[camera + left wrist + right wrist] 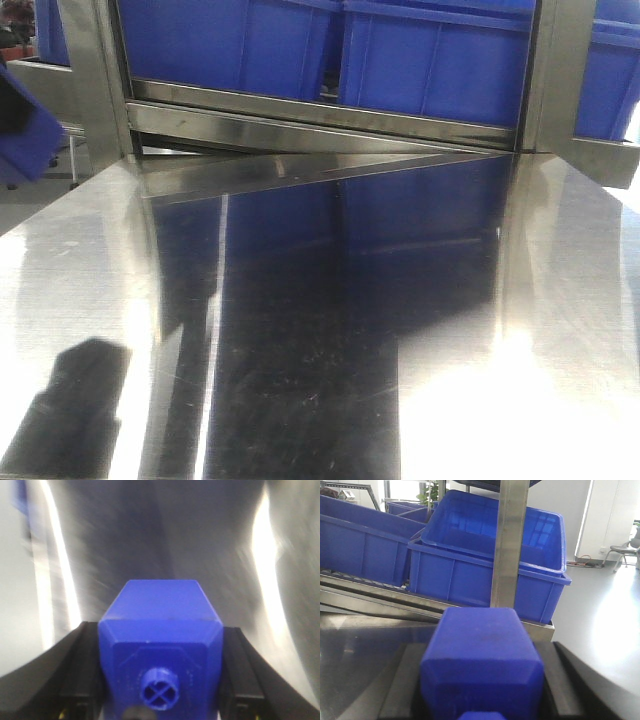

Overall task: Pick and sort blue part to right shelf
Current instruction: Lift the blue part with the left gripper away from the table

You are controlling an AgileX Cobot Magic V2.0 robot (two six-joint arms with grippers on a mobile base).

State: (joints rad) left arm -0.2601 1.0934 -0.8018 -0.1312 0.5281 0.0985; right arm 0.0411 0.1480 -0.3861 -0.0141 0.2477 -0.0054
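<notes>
In front of the shelf point(511, 540), the blue part point(480, 650) is gripped by the right gripper point(482, 680), closed against its sides, above the tabletop point(360, 650). The pick is judged done; carrying the part to a bin point(485, 575) and releasing it is left. Only the bin's upper walls are seen, so its contents cannot be told. A knobbed block point(160, 630) is clamped likewise in the left gripper point(160, 680).

I count 2 blue pcs, 1 per wrist cam: knobbed block point(160, 650), blue part point(480, 665). Right cam: at least 3 blue bins point(470, 577), 1 steel post point(510, 545).
</notes>
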